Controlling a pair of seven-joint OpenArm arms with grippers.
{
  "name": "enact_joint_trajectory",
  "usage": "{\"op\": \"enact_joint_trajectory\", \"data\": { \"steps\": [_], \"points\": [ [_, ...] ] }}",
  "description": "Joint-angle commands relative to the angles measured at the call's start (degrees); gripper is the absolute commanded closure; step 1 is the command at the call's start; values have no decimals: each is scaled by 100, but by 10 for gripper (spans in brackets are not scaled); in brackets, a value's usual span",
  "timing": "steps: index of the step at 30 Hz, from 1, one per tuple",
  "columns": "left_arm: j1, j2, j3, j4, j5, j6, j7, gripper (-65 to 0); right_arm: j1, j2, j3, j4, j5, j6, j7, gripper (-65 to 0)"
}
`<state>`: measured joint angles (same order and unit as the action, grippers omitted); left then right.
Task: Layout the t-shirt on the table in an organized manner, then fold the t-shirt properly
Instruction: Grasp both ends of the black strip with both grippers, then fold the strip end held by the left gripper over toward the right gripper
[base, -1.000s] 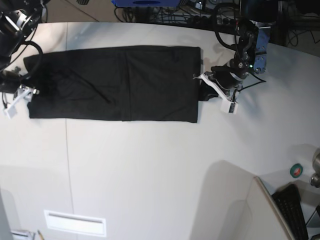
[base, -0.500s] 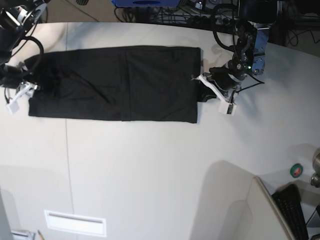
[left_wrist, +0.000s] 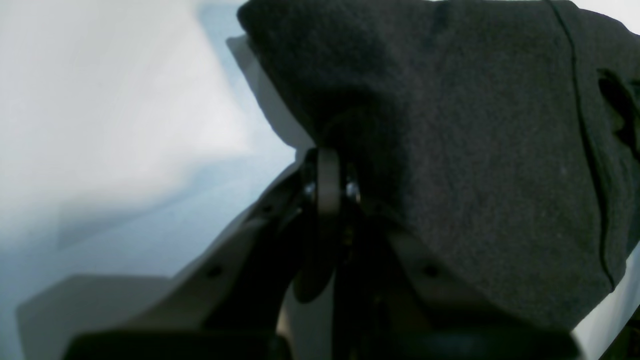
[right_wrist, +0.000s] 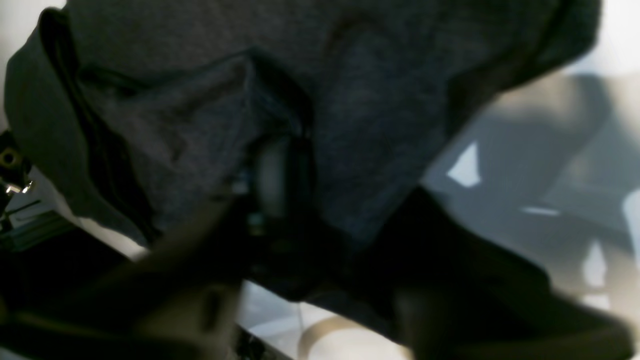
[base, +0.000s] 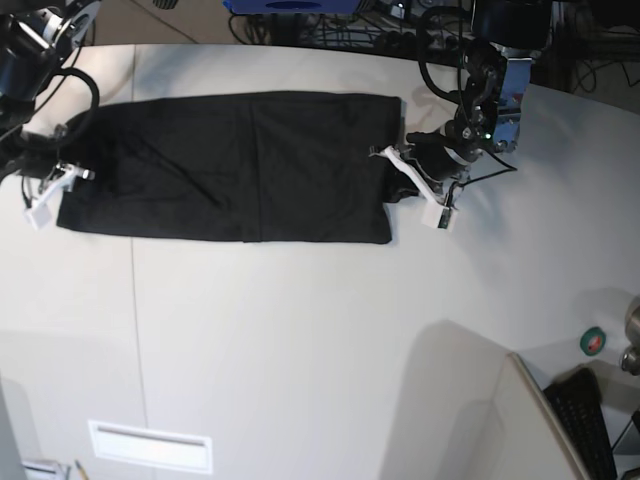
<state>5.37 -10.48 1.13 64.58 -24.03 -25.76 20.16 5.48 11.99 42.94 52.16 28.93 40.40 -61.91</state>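
Both grippers are at opposite short ends of the black soft-fabric t-shirt (base: 225, 165), folded into a long band on the large white smooth table (base: 300, 330), the left gripper (base: 405, 180) clamped and right gripper (base: 62, 182) still closing, probably to fold it.

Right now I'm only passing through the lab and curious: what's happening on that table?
A two-armed robot is working on a black t-shirt that lies in a long flat band across the white table, already folded lengthwise. Each arm is at one short end. The left tool is shut on the fabric at its end, as the left wrist view shows. The right tool sits at the opposite end with cloth around its fingers, apparently closing on it. The next fold has not been made.
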Motion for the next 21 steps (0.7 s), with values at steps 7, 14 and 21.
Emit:
{"op": "enact_joint_trajectory", "data": {
  "steps": [7,14,21],
  "points": [
    [-444,156,358,-422,139,48,203,0,178,133,-26,239,-893,-40,173,0],
    [-611,349,912,-519,131,48,195,0,-165,-307,-105,2401,-1631,-40,165,0],
    [-919,639,1378,-537,139,48,221,0,-464,-869,-1186,4151,-2800,-40,165,0]
  ]
}}
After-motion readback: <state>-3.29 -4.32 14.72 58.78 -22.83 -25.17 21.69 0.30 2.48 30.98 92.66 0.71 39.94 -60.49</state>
